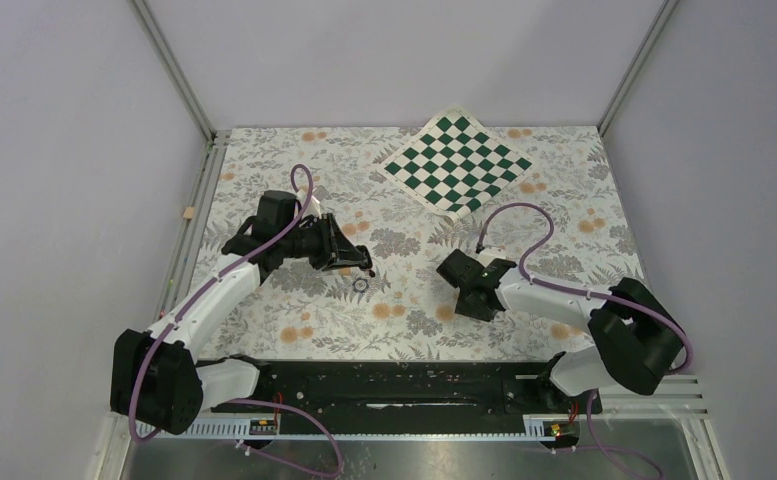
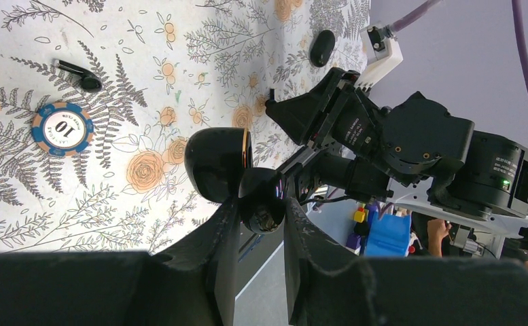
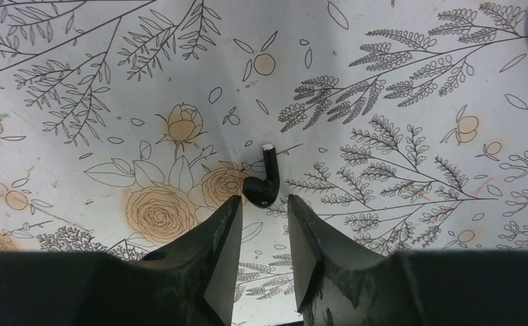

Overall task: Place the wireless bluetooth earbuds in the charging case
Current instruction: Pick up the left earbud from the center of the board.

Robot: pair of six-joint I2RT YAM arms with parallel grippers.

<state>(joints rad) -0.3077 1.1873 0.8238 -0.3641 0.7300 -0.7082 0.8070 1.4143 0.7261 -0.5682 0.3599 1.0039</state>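
Case (image 2: 215, 161): black, lid open, on the left of the flowered cloth (image 1: 574, 190), off its surface.
Left gripper (image 2: 261, 212): fingers clamped on the case.
First earbud (image 3: 261, 182): lies on the cloth right of centre, stem pointing away from the right gripper (image 3: 264, 202).
Right gripper: fingers apart, tips just either side of that earbud's head; contact unclear.
Second earbud (image 2: 79, 75): on the cloth near a blue poker chip (image 2: 62, 128).
Chessboard (image 1: 457, 164): far side.
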